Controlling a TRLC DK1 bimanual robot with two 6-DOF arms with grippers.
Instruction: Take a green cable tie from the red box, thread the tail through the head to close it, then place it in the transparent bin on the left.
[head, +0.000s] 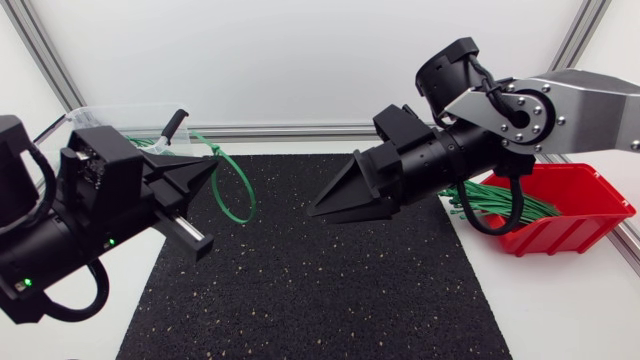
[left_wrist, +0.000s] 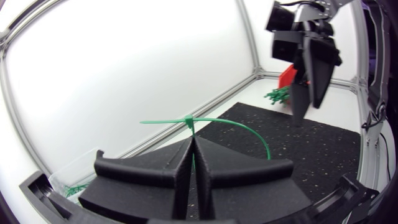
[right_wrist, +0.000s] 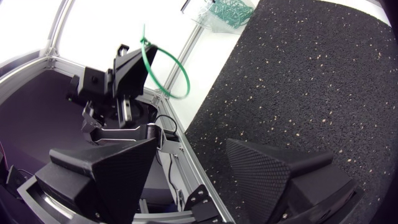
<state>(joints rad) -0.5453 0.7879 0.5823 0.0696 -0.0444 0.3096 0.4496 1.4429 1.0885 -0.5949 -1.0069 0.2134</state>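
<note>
Black mat (head: 300, 290) covers the front of the bench. Just over its left edge is the left end effector (head: 205, 168), closed tight on the green tie (head: 246, 196). Its 2 fingers (left_wrist: 155, 171) pinch the tie near the head (left_wrist: 189, 122). The tail (left_wrist: 158, 122) pokes out through the head, so the tie looks closed into 1 big loop. The loop hangs in the air past the fingertips.

Over the middle of the mat is the right end effector (right_wrist: 191, 144). Its fingers stand wide apart and it holds nothing. Farther off on the right is the red box (head: 590, 215), with spare ties (head: 495, 205) in it. At the far left is the clear bin (head: 100, 115).

I think the threading is done and the drop is the step now. Next, the left arm has to carry the loop over to the bin, then open up. The loop is wide, so it should sit well over the bin, or it could catch on the rim.
</note>
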